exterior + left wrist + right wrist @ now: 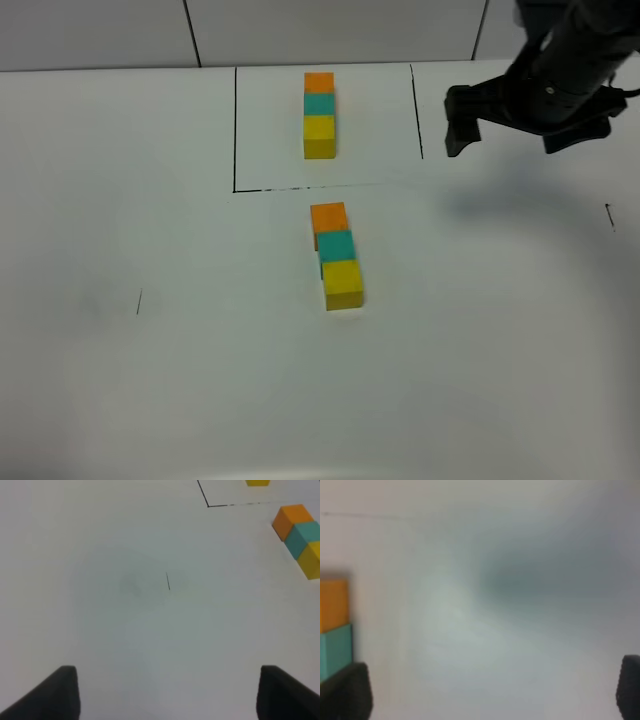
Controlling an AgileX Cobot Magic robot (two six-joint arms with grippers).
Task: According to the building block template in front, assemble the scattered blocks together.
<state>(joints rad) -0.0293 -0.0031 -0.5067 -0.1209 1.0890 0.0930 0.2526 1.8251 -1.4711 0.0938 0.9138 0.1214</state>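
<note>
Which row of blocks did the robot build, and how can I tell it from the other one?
Find the black drawn frame at the far middle of the white table; the template row sits inside it. Just outside its near line lies the built row, orange, teal, yellow. It is slightly crooked and has no frame around it.

- A white table [150, 390] fills nearly the whole scene.
- One short black tick mark [139, 301] sits on its left side, another tick mark [610, 215] on the far right.
- A pale wall with dark seams [192, 32] runs along the far edge.
</note>
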